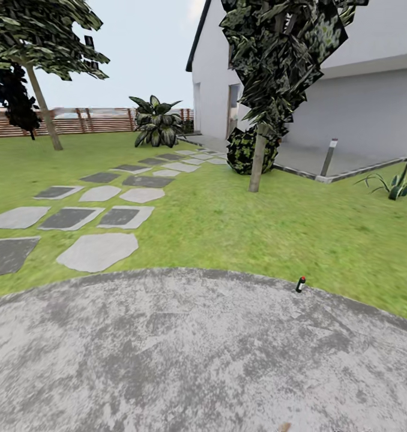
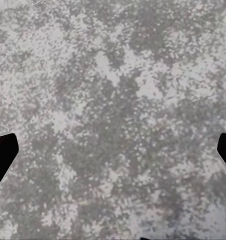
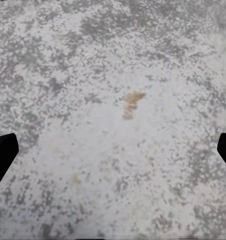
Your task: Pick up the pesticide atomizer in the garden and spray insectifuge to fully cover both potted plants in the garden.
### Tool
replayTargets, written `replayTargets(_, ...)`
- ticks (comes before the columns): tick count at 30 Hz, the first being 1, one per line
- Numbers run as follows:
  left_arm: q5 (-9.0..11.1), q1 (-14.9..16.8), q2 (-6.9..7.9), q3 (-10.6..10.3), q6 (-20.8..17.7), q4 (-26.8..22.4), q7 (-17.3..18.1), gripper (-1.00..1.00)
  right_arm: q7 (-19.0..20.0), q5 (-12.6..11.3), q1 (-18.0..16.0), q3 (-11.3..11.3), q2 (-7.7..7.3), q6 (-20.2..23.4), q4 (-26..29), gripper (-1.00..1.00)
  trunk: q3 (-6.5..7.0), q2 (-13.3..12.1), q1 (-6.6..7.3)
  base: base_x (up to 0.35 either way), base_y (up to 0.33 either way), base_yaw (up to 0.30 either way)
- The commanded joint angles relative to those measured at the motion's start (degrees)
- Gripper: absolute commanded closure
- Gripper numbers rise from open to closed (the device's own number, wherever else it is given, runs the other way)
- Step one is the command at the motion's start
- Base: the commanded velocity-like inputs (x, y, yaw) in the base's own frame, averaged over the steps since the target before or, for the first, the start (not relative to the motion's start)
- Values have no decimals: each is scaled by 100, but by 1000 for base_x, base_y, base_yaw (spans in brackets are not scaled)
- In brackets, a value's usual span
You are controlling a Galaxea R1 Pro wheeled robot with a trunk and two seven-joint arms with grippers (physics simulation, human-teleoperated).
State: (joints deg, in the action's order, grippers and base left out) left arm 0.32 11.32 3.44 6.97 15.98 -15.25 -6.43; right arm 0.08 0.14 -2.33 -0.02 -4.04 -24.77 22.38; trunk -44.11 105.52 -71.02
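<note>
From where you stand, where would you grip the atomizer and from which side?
Grip the pesticide atomizer around its dark mid-body, below the cap, coming in level from the patio side. It stands upright and slim at the patio's edge by the lawn, nothing beside it. Probably for the right arm; it is too far yet.

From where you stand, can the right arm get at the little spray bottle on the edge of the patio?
Probably not yet. The spray bottle stands upright at the patio's far rim beside the grass, with bare stone between. Nothing blocks the way, but it looks too far; roll closer first.
</note>
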Motion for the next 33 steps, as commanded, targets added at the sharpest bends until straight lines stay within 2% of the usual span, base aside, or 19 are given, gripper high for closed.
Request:
replayTargets(1,3,2,-1,6,19,2,-7,-100,1,2,-5,1,1,-18,-6,-100,-5,2,-1,228,0,-264)
replayTargets(33,2,2,5,6,19,-2,-12,-100,-21,-12,-5,-8,8,-10,23,-100,-5,2,-1,331,46,-264)
